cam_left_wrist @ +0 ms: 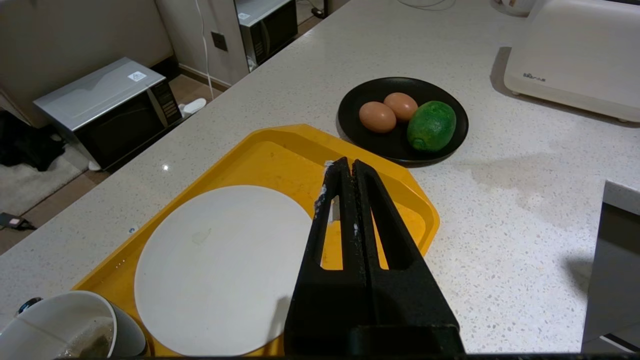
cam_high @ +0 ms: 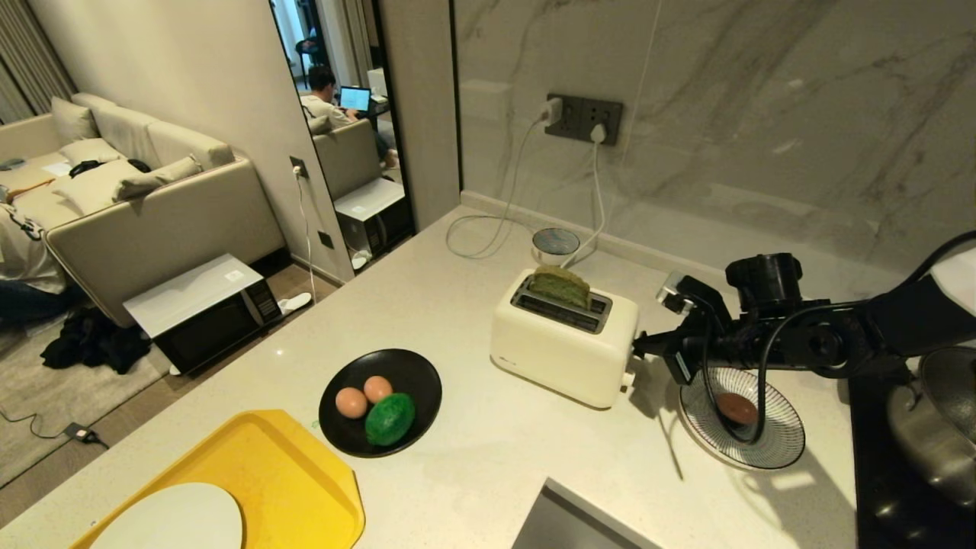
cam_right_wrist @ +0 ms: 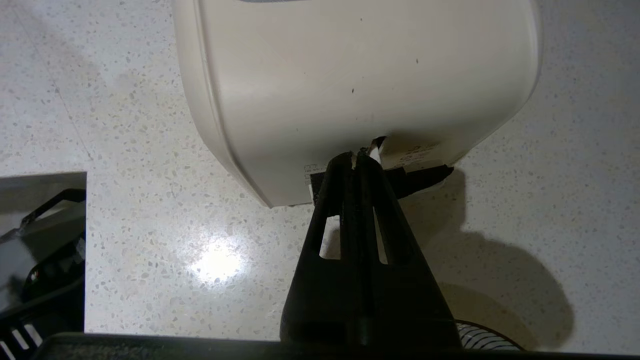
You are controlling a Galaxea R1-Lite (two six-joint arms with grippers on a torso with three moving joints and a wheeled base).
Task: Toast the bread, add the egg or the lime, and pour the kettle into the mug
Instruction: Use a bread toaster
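At the end wall of the cream toaster [cam_high: 564,347], the right gripper [cam_high: 639,347] has its two black fingers pressed flat together with nothing between them, tips touching the lever [cam_right_wrist: 376,145] low on that wall. Just beyond and above the tips, the bread [cam_high: 560,284] stands in the far slot, its pale green top and brown crust poking well out, so the toasting looks not yet started; the job in hand is probably pushing that lever down. The slice should be light, soft and easily crushed, best taken by its raised upper edge with a gentle pinch across the flat faces.

Behind the gripper, under the wrist, a striped plate [cam_high: 785,450] holds one egg [cam_high: 736,408]. Well past the toaster on its other side, a black plate [cam_high: 415,366] carries two more eggs and the lime [cam_high: 390,418], all three touching. An egg is smooth, brittle and apt to roll, so it wants a soft hold around its widest part; the lime is firmer and bumpier, more forgiving.

The left gripper [cam_left_wrist: 345,167], likewise closed and empty, hangs over a yellow tray [cam_left_wrist: 280,145] bearing a white plate [cam_left_wrist: 220,265], with the mug [cam_left_wrist: 70,325] near its wrist. The kettle is on the black cooktop.
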